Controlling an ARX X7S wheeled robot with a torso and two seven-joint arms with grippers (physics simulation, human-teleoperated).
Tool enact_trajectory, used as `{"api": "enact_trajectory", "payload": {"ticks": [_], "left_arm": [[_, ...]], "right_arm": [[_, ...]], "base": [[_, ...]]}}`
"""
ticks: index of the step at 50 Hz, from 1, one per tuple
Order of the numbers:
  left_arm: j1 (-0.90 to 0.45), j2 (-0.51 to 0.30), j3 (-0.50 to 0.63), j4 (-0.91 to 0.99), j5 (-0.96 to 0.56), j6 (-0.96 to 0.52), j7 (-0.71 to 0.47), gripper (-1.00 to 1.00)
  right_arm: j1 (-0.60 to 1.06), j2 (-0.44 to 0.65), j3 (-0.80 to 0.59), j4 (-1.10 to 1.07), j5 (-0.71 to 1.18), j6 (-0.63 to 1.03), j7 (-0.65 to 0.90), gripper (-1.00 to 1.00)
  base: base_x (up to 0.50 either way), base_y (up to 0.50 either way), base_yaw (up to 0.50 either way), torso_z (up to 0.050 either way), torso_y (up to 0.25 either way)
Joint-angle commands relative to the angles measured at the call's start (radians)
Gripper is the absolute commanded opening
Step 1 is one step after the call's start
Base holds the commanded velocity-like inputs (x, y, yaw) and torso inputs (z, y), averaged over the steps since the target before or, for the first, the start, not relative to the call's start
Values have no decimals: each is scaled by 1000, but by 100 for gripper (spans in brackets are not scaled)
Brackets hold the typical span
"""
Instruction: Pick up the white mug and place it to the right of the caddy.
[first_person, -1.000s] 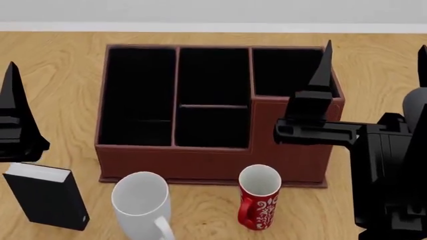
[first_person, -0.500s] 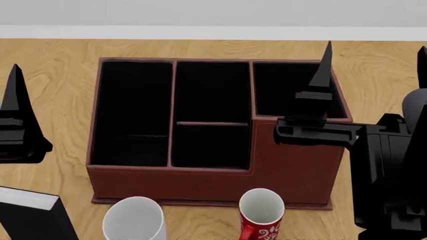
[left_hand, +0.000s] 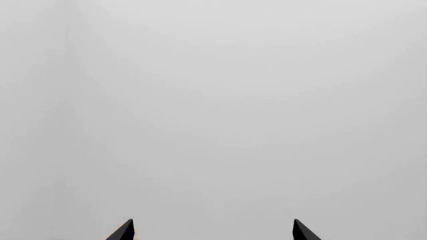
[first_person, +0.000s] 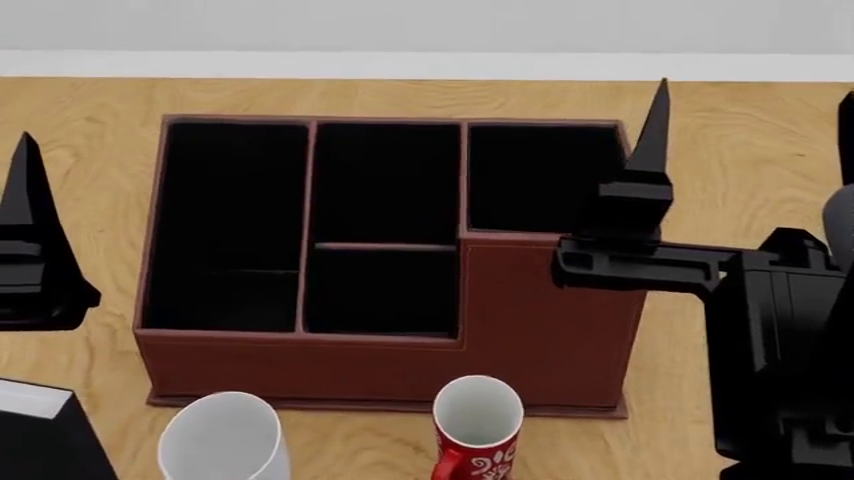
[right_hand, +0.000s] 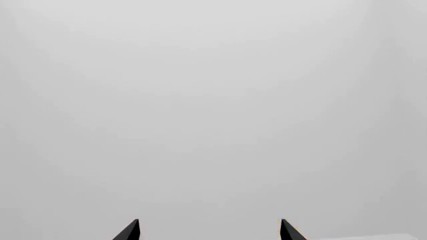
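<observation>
White mug (first_person: 222, 438) sits at the near edge of the head view, low and left of centre, upright on the wooden table (first_person: 80, 130), cut off by the frame so only the rim and upper wall show. It stands just in front of the caddy's near wall, not touching it as far as I can tell.

Red mug (first_person: 477, 430) with white pattern stands upright to the right of it, also just in front of the caddy, lower part out of frame. The two mugs are apart.

Black box (first_person: 34, 440) with a white top edge shows in the near-left corner, mostly cropped.

Caddy (first_person: 547, 330) is behind the mugs, reddish-brown, black-lined compartments open to the top, right front section with a taller solid wall.

Left pincer (left_hand: 211, 231): both tips visible in the left wrist view, clearly apart, nothing between them, facing a blank grey wall. In the head view one of its fingers (first_person: 27, 230) stands up at the left edge, left of the caddy.

Right pincer (right_hand: 209, 231): tips apart in the right wrist view, nothing held, also facing blank grey. In the head view the right arm (first_person: 774, 340) fills the right side, a finger (first_person: 650, 135) pointing up in front of the caddy's right rear corner.

Neither pincer is near the white mug.
</observation>
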Motion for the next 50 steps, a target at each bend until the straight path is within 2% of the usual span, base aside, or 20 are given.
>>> {"api": "enact_trajectory", "payload": {"ticks": [1, 10, 40, 50], "left_arm": [[9, -7, -8, 2, -10, 4, -6, 100], [14, -10, -12, -5, -15, 15, -9, 100], [16, -22, -1, 4, -29, 15, -31, 100], [14, -26, 3, -5, -30, 26, -34, 100]], "right_arm": [[5, 1, -8, 9, 9, -1, 7, 100], [4, 14, -39, 25, -11, -14, 25, 100], [2, 16, 10, 7, 50, 4, 21, 100], [1, 18, 12, 15, 57, -7, 23, 100]], "base": [[0, -195, 0, 0, 0], [0, -87, 0, 0, 0], [0, 0, 0, 0, 0], [213, -7, 0, 0, 0]]}}
